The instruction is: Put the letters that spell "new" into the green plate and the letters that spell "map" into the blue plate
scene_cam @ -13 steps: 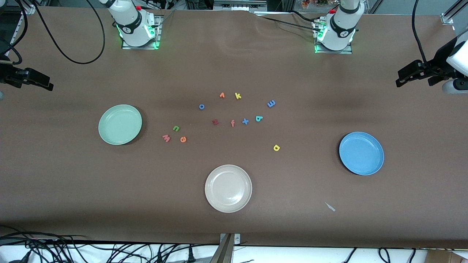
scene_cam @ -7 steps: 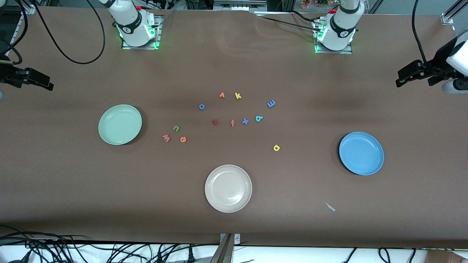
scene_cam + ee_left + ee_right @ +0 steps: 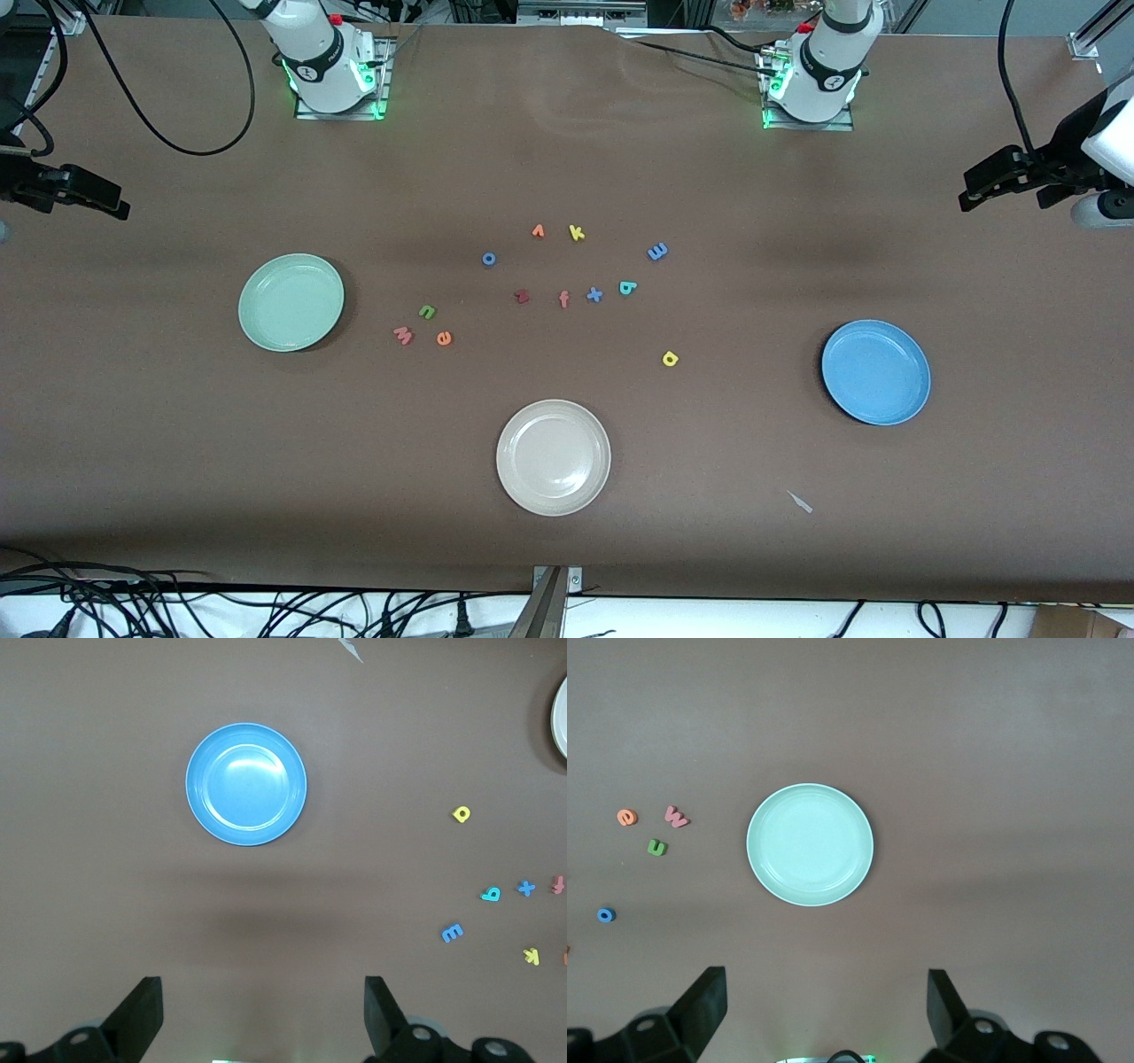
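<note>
Brown desk (image 3: 177, 443) carries every letter: n (image 3: 427, 311), e (image 3: 444, 338), w (image 3: 403, 335) beside the empty green plate (image 3: 291, 302); m (image 3: 656, 252), a (image 3: 628, 287), p (image 3: 671, 358) toward the empty blue plate (image 3: 875, 372). Left claw (image 3: 263, 1014) hangs spread above the blue plate, right claw (image 3: 826, 1010) spread above the green.

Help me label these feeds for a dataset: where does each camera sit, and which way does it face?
Front view: high across the table, facing both arm bases; shows three plates and scattered letters.
Left wrist view: on the left arm, looking straight down at the blue plate; open left gripper fingers show.
Right wrist view: on the right arm, looking down at the green plate; open right gripper fingers show.
Shared: front and left wrist views both show the blue plate and yellow p.
</note>
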`<state>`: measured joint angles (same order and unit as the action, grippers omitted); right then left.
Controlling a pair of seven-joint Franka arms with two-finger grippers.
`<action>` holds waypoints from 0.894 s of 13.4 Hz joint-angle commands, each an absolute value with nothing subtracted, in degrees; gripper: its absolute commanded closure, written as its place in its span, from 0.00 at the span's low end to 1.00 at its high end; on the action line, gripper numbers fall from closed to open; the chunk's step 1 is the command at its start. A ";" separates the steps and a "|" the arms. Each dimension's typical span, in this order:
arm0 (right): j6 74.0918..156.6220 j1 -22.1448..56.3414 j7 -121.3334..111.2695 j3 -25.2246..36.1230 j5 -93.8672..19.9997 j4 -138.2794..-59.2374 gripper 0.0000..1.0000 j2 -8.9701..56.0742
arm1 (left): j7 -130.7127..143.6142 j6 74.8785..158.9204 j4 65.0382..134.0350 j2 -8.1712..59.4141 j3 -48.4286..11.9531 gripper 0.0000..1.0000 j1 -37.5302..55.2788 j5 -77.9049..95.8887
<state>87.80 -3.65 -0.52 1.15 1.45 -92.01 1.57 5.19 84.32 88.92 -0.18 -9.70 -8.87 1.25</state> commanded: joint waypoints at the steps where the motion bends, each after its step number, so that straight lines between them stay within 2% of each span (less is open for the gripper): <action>1: 87.36 -4.13 -1.32 0.97 0.62 -92.90 0.00 0.35 | 3.96 83.85 89.21 -0.44 -9.67 0.00 -8.96 2.29; 7: 87.45 -4.04 -0.35 0.70 0.53 -92.90 0.00 0.26 | 3.96 83.85 89.21 -0.53 -9.67 0.00 -8.96 2.29; 12: 88.24 -2.99 4.12 -3.15 1.58 -92.81 0.00 3.24 | 4.74 83.94 89.12 0.78 -9.76 0.00 -8.70 2.29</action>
<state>87.75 -3.37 1.97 -1.58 1.41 -92.26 2.02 5.19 84.32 89.00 -0.12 -9.70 -8.81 1.25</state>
